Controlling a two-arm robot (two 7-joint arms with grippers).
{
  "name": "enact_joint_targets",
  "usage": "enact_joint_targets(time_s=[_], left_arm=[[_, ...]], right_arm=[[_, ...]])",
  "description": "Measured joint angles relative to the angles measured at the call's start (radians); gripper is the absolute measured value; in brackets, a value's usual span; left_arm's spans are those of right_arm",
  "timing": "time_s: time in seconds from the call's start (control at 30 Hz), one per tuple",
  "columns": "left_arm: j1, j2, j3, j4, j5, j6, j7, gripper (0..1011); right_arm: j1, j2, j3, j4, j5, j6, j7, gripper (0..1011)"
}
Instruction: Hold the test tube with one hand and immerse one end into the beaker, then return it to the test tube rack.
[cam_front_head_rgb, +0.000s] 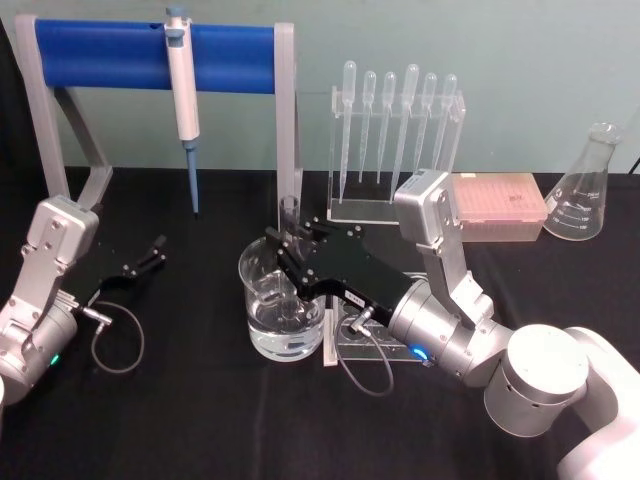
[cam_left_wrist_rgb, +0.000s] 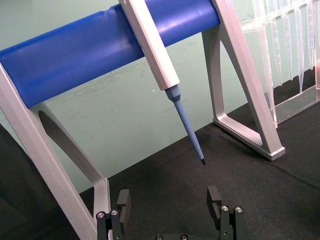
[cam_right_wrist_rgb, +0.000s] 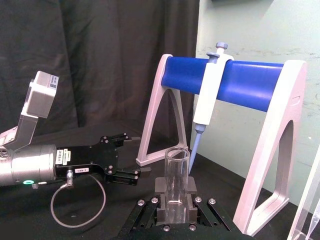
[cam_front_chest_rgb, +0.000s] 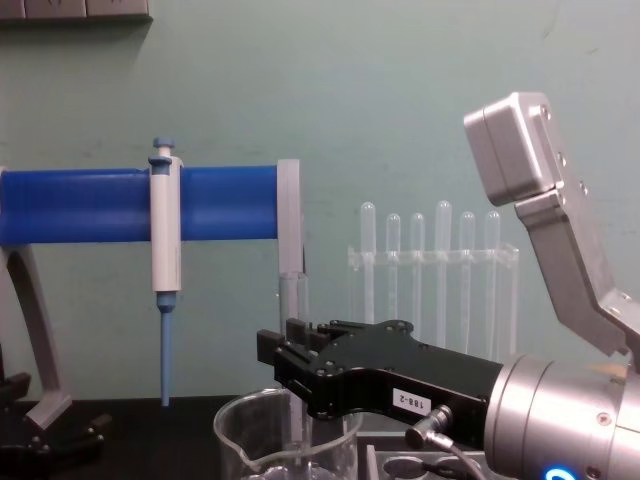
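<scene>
Test tube (cam_front_head_rgb: 290, 215): upright near centre, clamped between the closed jaws of the right gripper (cam_front_head_rgb: 287, 252). Its lower part stands inside the beaker (cam_front_head_rgb: 250, 300); whether the tip is under water cannot be told.
Handling: light, stiff, smooth and brittle glass. A moderate grip on the upper wall is advised; slipping or cracking is judged possible.
Left gripper (cam_front_head_rgb: 146, 256): parked at left, jaws wide open, empty.
Obstructions: the beaker rim is to be cleared on lifting. The rack (cam_front_head_rgb: 332, 350) lies just right of the beaker, partly under the arm. The pipettor (cam_front_head_rgb: 182, 90) and pipettes (cam_front_head_rgb: 395, 120) stand farther back.
</scene>
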Motion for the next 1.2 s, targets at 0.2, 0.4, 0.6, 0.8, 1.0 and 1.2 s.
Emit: enact_joint_targets(time_s=[0.2,0.4,0.6,0.8,1.0,1.2], left_arm=[[0.0,0.0,0.0,0.0,0.0,0.0,0.0,1000],[0.0,0.0,0.0,0.0,0.0,0.0,0.0,1000],[0.0,0.0,0.0,0.0,0.0,0.0,0.0,1000],[0.0,0.0,0.0,0.0,0.0,0.0,0.0,1000],[0.0,0.0,0.0,0.0,0.0,0.0,0.0,1000],[0.0,0.0,0.0,0.0,0.0,0.0,0.0,1000]], right_arm=[[0.0,0.0,0.0,0.0,0.0,0.0,0.0,226],[0.0,0.0,0.0,0.0,0.0,0.0,0.0,225],[0.0,0.0,0.0,0.0,0.0,0.0,0.0,225],[0.0,0.0,0.0,0.0,0.0,0.0,0.0,226],[0.0,0.0,0.0,0.0,0.0,0.0,0.0,225],[0.0,0.0,0.0,0.0,0.0,0.0,0.0,225]])
